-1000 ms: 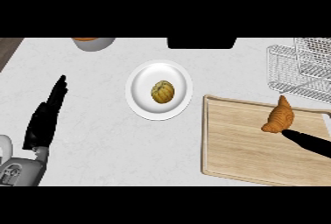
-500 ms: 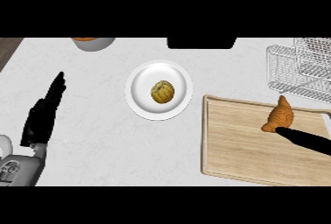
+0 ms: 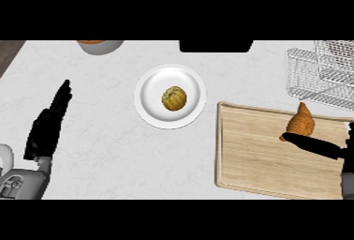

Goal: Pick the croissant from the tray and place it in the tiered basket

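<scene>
1. Head view: the croissant [image 3: 301,121] lies on the far right part of the wooden tray [image 3: 256,159], close to the far edge; its long axis runs almost straight away from the robot, narrow tip far, broad end near.
2. The right hand [image 3: 314,143] comes in from the view's right edge, over the tray; its fingers reach out straight and close together, pointing left and a little away, and the foremost tip meets the croissant's near end; nothing is curled round the pastry, and the thumb cannot be made out.
3. So the croissant lies just ahead of and beyond the fingertips, its length nearly crosswise to the fingers; in my judgement the hand must go a little further and close across the narrow width rather than along the length.
4. The left hand [image 3: 48,126] rests open at the view's left, fingers straight and pointing away, well apart from the tray; the right hand is plainly the nearer.
5. The tiered basket [image 3: 314,75], of white wire, stands just beyond the tray's far right corner, near the croissant; the carry should be short, up and away, though the wire rim has to be cleared.
6. The tray sits on a pale counter [image 3: 110,154]; a white plate [image 3: 149,110] bearing a ribbed yellow-green squash stands to the tray's left, apart from the path; a bowl [image 3: 100,46] sits at the far edge.
</scene>
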